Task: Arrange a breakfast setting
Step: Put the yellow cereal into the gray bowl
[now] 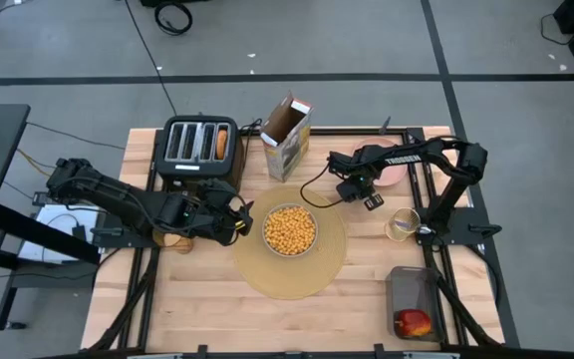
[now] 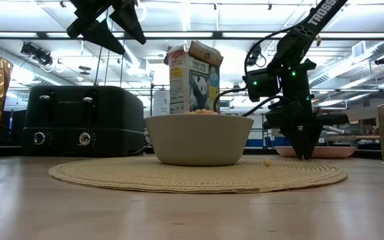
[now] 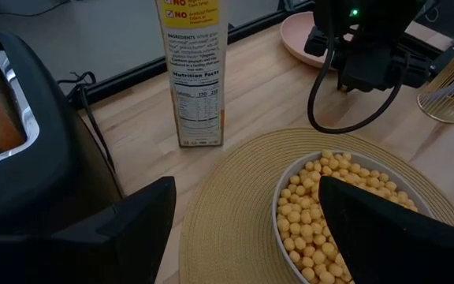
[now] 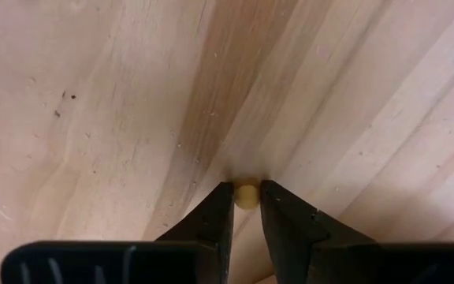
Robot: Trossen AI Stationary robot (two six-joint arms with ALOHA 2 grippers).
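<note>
Ceiling strip lights [image 2: 199,33] lit the scene brightly and evenly. Shadows stayed soft. The near tabletop [image 2: 179,213] blurred, and the wood [image 4: 132,95] beyond the jaws looked sharp.

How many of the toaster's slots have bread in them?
1: the bread sits in the toaster slot nearest the cereal box. The other three look empty from above, though something sunk deep could be hidden.

A large round tan placemat [image 1: 290,257] of woven fibre lies flat, and a pale grey bowl [image 1: 290,230] heaped with yellow cereal balls sits upright on its far half. A pink plate [image 1: 395,174] rests flat beyond the placemat's right edge; a gold wire cup [image 1: 403,223] stands just right of that edge. A red apple [image 1: 414,323] lies in a dark tray, right of and nearer than the placemat
</note>
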